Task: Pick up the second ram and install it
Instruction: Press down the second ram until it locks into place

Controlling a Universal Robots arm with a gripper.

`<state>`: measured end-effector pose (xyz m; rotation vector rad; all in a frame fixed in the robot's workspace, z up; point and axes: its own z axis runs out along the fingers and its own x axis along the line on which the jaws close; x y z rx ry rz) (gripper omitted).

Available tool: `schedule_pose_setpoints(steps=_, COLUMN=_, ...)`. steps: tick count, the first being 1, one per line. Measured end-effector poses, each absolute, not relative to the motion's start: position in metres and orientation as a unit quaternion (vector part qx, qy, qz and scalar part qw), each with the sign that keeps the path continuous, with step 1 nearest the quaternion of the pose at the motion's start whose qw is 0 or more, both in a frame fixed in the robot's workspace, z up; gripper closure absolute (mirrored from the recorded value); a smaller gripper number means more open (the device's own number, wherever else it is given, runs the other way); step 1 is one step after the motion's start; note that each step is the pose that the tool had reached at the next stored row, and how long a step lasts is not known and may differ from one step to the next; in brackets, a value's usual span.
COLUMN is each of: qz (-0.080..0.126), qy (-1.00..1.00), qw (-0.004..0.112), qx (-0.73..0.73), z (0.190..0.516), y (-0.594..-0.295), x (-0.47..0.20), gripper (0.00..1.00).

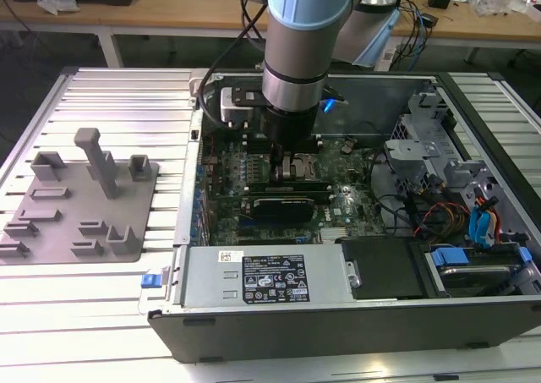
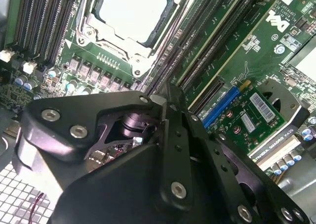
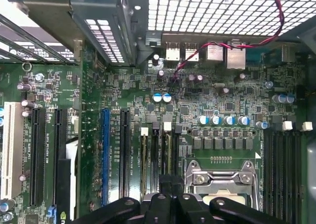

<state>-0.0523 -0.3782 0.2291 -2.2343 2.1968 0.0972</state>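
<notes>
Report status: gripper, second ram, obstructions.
Gripper shut, low over the memory slots beside the CPU socket. Second ram's seating cannot be told. No obstruction seen at the slots.

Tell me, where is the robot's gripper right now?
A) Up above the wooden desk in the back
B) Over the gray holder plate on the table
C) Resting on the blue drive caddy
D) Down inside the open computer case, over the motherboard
D: in the exterior view the gripper reaches down into the open case, and in the second wrist view its fingers sit just above the motherboard beside the CPU socket.
</notes>
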Motion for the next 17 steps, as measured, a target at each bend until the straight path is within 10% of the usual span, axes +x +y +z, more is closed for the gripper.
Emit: schedule_pose_setpoints(steps=17, qz=0.031, qy=0.701, qw=0.003, qx=-0.713, z=0.255, y=-0.378, x=-0.051, gripper=0.92)
